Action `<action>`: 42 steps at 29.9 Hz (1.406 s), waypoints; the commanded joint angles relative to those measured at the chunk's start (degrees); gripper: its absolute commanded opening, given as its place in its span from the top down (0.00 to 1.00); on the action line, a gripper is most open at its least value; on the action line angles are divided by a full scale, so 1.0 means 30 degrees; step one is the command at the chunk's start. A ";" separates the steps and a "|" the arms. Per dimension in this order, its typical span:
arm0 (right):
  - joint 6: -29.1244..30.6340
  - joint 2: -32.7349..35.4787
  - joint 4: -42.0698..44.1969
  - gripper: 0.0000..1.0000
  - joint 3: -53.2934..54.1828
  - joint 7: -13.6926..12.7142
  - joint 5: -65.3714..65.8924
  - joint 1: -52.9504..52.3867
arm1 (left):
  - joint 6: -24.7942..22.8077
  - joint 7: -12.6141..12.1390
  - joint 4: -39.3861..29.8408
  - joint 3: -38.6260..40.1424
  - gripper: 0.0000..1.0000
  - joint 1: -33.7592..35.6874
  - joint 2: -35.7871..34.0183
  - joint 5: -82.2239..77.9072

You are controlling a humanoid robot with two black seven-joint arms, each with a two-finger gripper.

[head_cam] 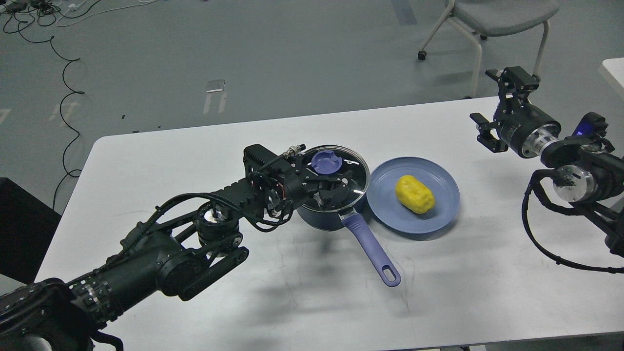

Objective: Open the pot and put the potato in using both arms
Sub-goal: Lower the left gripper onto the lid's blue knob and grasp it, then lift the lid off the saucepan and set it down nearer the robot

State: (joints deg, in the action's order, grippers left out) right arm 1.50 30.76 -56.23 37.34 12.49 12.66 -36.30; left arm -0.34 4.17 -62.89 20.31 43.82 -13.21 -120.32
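Down at the bottom left, the left arm reaches in over the table (170,312), and the left gripper (330,181) sits spread over the lid (353,168), fingers around the blue knob (325,161) but not obviously pinching it. So the pot (329,217) is still covered. Next door, the potato (414,194) waits on the plate (441,214), untouched. Far right, the right gripper (493,109) hangs open above the table, holding nothing. Can't see inside the pot; the right arm is cut off.

Lab or office room, grey floor (268,48), loose cables (63,97), wheeled chair (492,19), white table (302,302)
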 commanded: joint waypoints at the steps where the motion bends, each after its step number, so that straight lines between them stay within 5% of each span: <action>1: -0.0001 0.0000 0.0024 0.00 -0.0026 0.0027 0.0000 0.0001 | 0.0027 -0.0101 0.0336 0.0115 0.09 0.0013 0.0007 0.0029; 8: -0.0001 0.0000 0.0140 0.00 -0.0113 0.0056 0.0000 0.0001 | 0.0027 0.0015 0.0337 0.0086 0.41 0.0042 -0.0081 0.0058; 14: -0.0001 0.0000 0.0288 0.00 -0.0143 0.0056 0.0000 0.0059 | 0.0027 0.0016 0.0308 0.0114 0.49 0.0042 -0.0080 0.0116; 21: -0.0001 0.0000 0.0258 0.00 -0.0143 0.0056 0.0000 0.0089 | -0.0002 0.0074 -0.0745 0.0349 0.51 0.0685 -0.0811 0.0671; 30: 0.0029 -0.0030 0.0258 0.00 -0.0113 0.0056 0.0000 0.0001 | 0.0172 0.0045 -0.1685 0.0232 0.51 0.2797 -0.5877 0.3076; 36: 0.0029 -0.0001 0.0229 0.00 -0.0114 0.0056 0.0000 -0.0029 | 0.3686 0.0191 -0.1714 -0.0647 0.51 0.0076 -0.9862 0.3046; 40: 0.0029 0.0000 0.0288 0.00 -0.0201 0.0056 0.0029 0.0030 | 0.6085 0.1770 -0.1714 -0.0881 0.51 -0.2704 -1.1474 0.3046; 42: 0.0029 0.0000 0.0404 0.00 -0.0259 0.0056 0.0029 0.0030 | 0.6703 0.1861 -0.1714 -0.0882 0.51 -0.3527 -1.1623 0.3046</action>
State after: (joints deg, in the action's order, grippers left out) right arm 1.59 30.74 -55.38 36.81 12.66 12.68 -36.35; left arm 16.21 8.44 -68.01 17.85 37.63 -46.59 -111.16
